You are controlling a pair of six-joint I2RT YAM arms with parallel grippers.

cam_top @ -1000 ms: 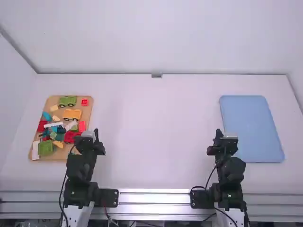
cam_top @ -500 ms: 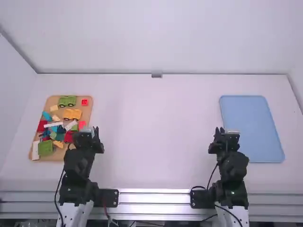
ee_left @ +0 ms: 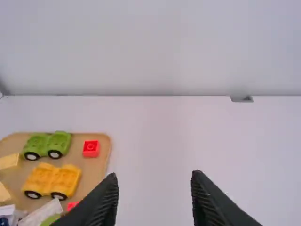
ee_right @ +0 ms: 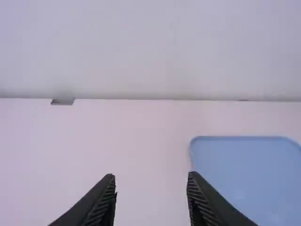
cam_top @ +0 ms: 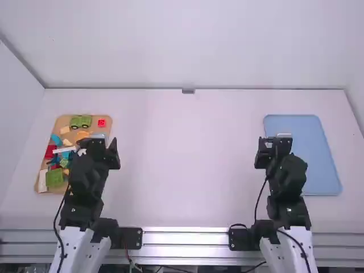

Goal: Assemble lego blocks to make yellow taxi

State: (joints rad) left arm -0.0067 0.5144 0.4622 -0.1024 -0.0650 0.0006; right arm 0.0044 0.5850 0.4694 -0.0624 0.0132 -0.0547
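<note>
Left pincer (ee_left: 154, 175): wide, empty | Right pincer (ee_right: 151, 175): wide, empty | Yellow wheeled base (ee_left: 52, 181): near left pincer, bare | Assembly: seemingly all remaining

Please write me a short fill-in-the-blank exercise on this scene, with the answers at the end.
The arm nearer the heap of lego blocks is the ____ one.
The wheeled base nearest the back wall is coloured ____.
The flat tray is coloured ____.
The number of blocks that the left gripper holds is ____.

Missing words: left; green; blue; zero.
</note>
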